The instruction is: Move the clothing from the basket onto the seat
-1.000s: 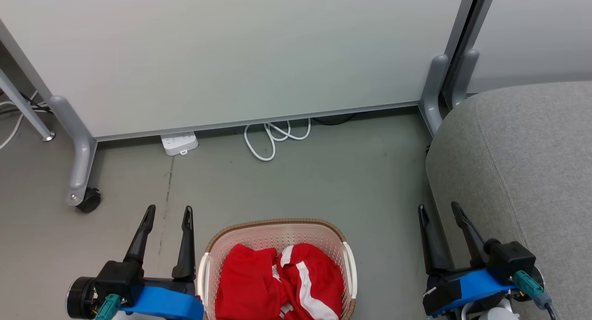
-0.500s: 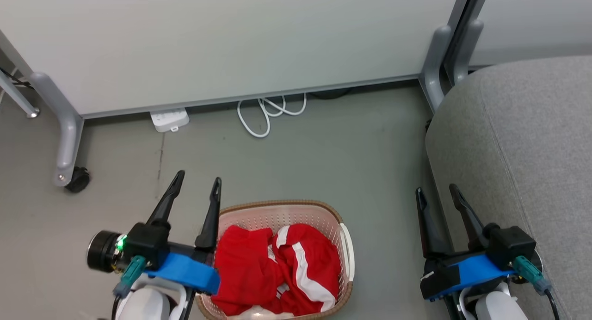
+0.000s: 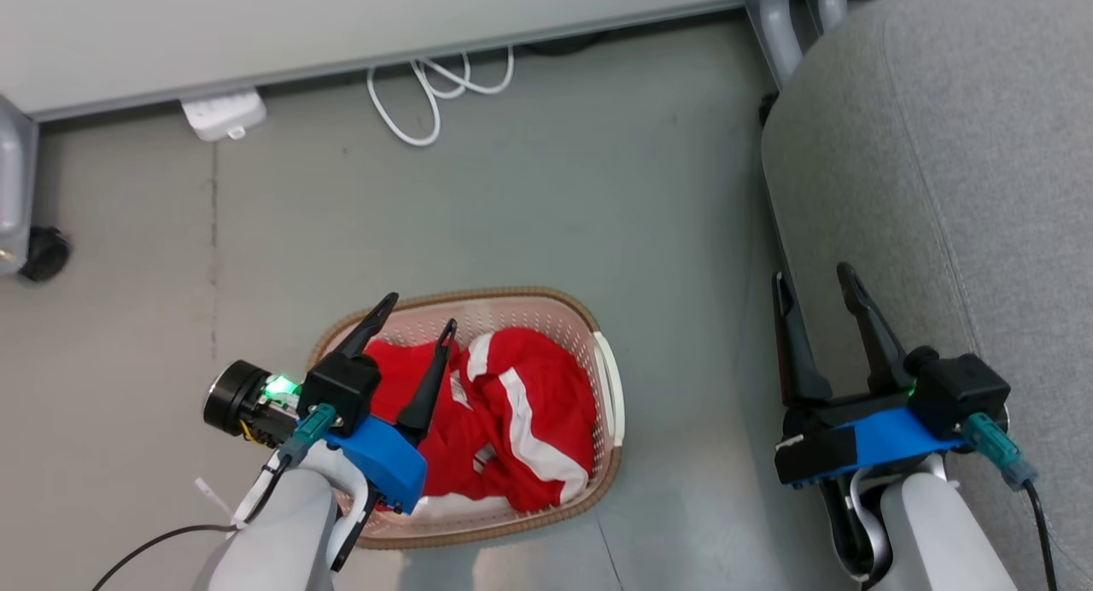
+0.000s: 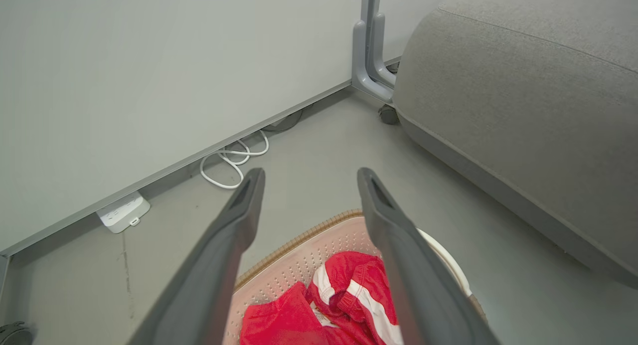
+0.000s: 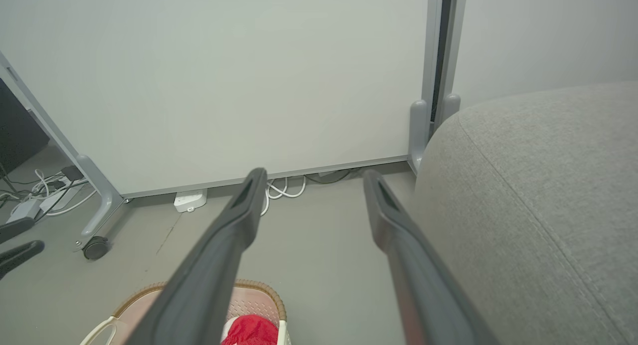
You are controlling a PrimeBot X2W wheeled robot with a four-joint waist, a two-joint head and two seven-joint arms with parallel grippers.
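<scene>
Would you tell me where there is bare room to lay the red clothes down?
The seat is bare, right of the right gripper. Floor between basket and cable is free. The basket is crowded with clothes.

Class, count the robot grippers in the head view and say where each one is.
2. The left gripper, open, hangs over the left side of the basket, above the red clothing. The right gripper, open, is at the grey seat's edge.

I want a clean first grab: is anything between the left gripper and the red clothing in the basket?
Nothing visible does. The left gripper hangs open above the basket, and the clothing lies uncovered inside, below its fingers.
</scene>
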